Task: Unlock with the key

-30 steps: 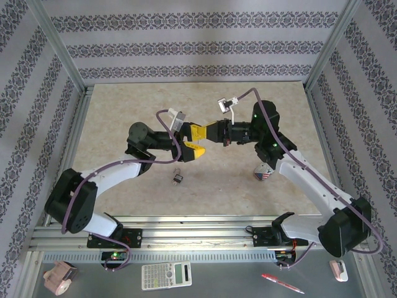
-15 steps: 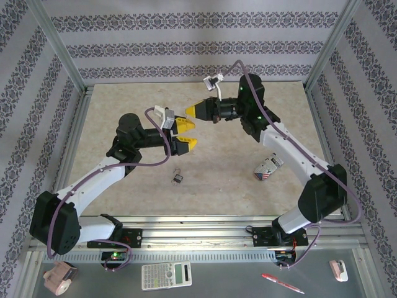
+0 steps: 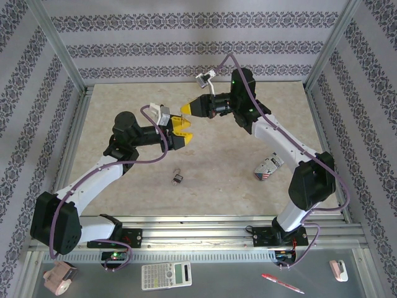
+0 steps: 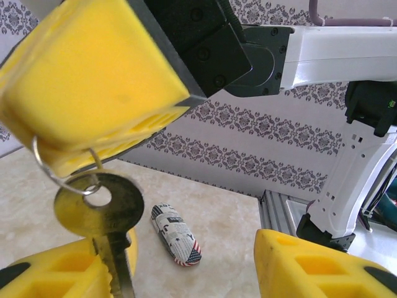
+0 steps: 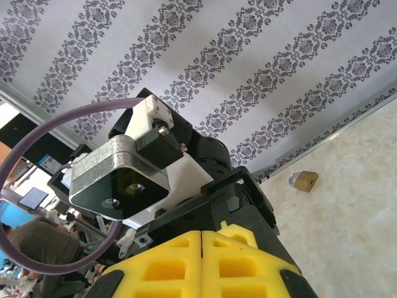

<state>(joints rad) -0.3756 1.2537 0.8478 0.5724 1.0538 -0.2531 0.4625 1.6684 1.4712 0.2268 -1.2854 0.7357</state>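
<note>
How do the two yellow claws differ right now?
The right gripper is shut, pinching the key ring, key dangling; the left gripper is open, holding nothing. The right gripper lies farther back over the table, the left gripper nearer. Both have yellow fingers.

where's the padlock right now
In the top view the padlock lies on the table, near side, just right of the left arm, well left of the flag-printed pouch.

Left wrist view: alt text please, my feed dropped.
A brass key hangs by its ring from the right gripper's shut yellow fingers, between the left gripper's open yellow fingers. Behind it, a small newsprint-and-flag patterned object lies on the tan table, patterned wallpaper beyond.
</note>
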